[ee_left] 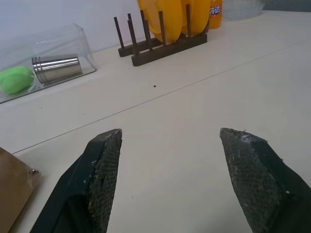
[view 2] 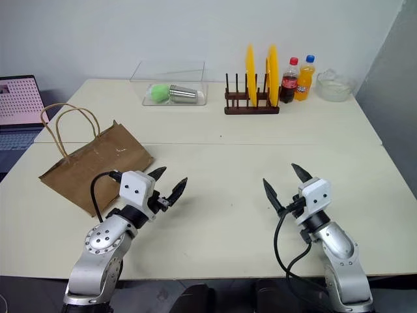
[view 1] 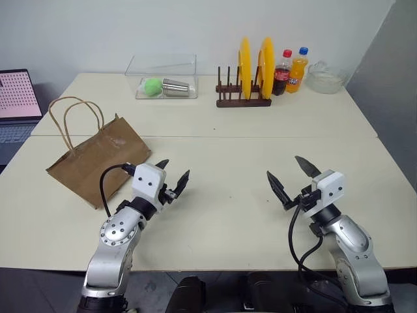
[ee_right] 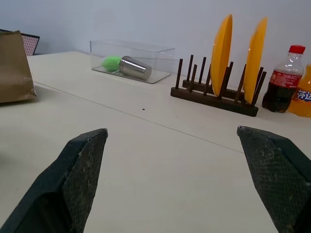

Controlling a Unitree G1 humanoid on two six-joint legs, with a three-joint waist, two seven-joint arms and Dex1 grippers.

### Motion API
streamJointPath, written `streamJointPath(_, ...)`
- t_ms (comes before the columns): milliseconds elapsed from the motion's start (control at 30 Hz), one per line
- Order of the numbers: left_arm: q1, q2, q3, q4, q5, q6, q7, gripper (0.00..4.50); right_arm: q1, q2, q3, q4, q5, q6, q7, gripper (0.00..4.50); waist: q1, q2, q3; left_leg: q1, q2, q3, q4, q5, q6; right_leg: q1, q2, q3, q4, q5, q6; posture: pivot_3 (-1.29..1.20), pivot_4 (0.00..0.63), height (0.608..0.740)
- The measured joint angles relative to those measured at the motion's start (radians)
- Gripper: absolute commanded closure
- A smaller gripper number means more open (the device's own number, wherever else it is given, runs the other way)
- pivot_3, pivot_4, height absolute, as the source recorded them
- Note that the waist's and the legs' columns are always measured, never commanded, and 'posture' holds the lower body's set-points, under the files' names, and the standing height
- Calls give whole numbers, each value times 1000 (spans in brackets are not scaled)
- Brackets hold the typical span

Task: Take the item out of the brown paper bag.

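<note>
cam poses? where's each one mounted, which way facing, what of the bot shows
Head stereo pair: looks forward and down over table; left claw and right claw show, both open.
Left wrist: looks along its fingers toward plate rack; brown paper bag at edge.
Right wrist: along its fingers, same direction.
Shared: rack, clear box.

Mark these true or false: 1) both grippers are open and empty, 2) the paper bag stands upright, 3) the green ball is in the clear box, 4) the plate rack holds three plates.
1) True: the left gripper and the right gripper both have their fingers apart, with nothing between them.
2) False: the brown paper bag lies flat on the table, handles toward the laptop side.
3) True: the green ball sits in the clear box beside a metal cup.
4) False: the plate rack holds two yellow plates.
</note>
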Motion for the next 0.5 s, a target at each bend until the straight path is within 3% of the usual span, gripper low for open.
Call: streamJointPath(500, 1, -2, -10, -10, 17, 5, 21, 1128, 1, -9, 9, 20, -4, -15, 21, 0, 0, 0, 0, 0, 0, 0, 0, 0, 0, 0, 0, 0, 0, 0, 0, 0, 150, 740)
